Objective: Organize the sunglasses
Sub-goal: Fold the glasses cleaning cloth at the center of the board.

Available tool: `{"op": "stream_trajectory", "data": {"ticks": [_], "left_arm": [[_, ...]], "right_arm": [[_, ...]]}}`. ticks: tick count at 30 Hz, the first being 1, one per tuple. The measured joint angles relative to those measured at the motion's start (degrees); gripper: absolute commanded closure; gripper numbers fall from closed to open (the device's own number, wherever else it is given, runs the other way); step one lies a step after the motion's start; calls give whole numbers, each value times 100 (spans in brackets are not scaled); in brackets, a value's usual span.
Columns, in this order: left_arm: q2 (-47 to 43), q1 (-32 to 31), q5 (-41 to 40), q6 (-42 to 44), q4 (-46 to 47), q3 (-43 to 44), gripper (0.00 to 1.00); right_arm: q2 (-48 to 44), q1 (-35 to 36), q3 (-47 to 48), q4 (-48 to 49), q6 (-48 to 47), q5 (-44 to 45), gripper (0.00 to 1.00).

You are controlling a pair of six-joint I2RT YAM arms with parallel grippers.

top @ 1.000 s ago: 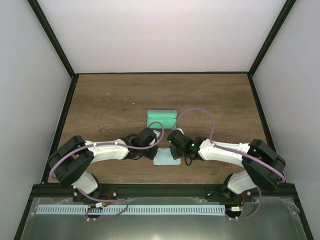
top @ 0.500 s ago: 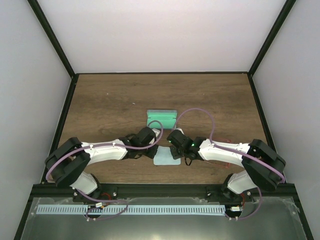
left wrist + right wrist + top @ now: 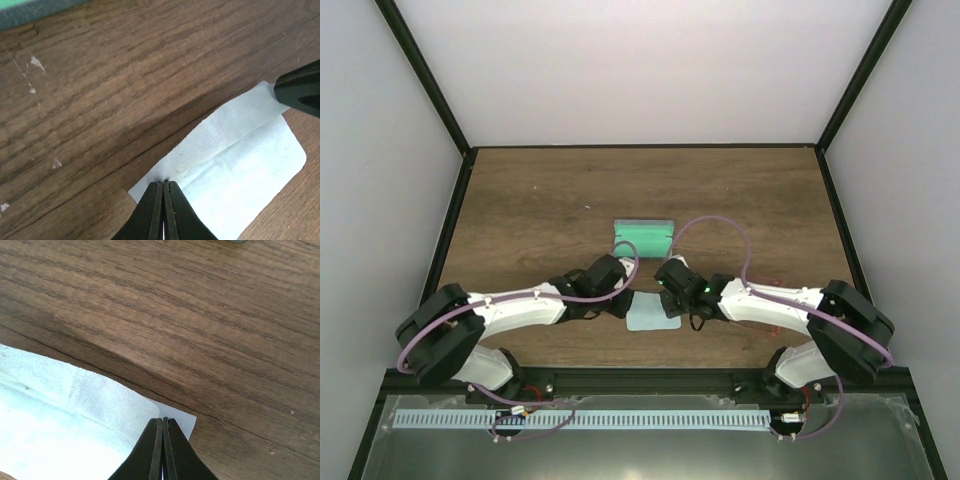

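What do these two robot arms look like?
The left arm and right arm share a look: white tubular links between bulky black joints, with a thin purple cable looping along each. A small green light glows near the right wrist. The left gripper and right gripper end in slim, black, tapering fingers.

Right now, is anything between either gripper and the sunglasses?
Yes. The left gripper and right gripper are both shut on corners of the cloth, and the right forearm hides most of the sunglasses from above; only a red sliver shows.
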Motion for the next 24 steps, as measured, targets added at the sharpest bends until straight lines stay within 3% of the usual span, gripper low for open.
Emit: {"op": "stream_trajectory", "data": {"ticks": [24], "left_arm": [[-254, -192, 216, -175, 157, -422, 96]], "right_arm": [[-221, 4, -271, 52, 59, -144, 99]]}}
